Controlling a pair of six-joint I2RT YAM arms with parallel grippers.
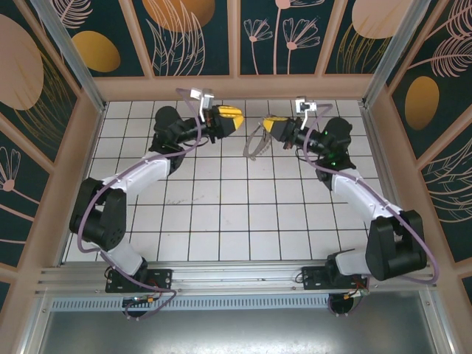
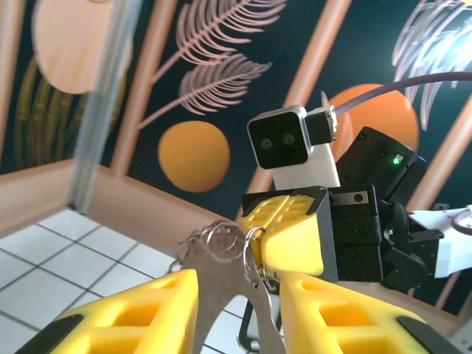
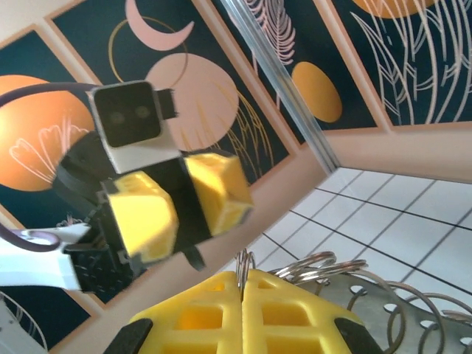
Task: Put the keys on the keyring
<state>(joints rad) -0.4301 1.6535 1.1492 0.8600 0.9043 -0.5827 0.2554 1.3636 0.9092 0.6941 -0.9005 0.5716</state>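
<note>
Right tool [image 3: 243, 279] pinched tight on the keyring [image 3: 380, 295], left tool [image 2: 240, 286] agape just opposite

Grey metal keyring [image 1: 255, 144], small rings and perforated plate, dangling, pinched in right tool [image 1: 267, 127]

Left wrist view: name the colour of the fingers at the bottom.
Yellow fingers, clearest in the left wrist view.

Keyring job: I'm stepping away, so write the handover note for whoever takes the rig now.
Left gripper: open, empty, raised, facing the right one.
Right gripper: shut on the keyring, a perforated metal strip strung with split rings, held above the tiled table.
Done: keyring lifted.
Left to do: thread the keys on; neither gripper holds one.
</note>
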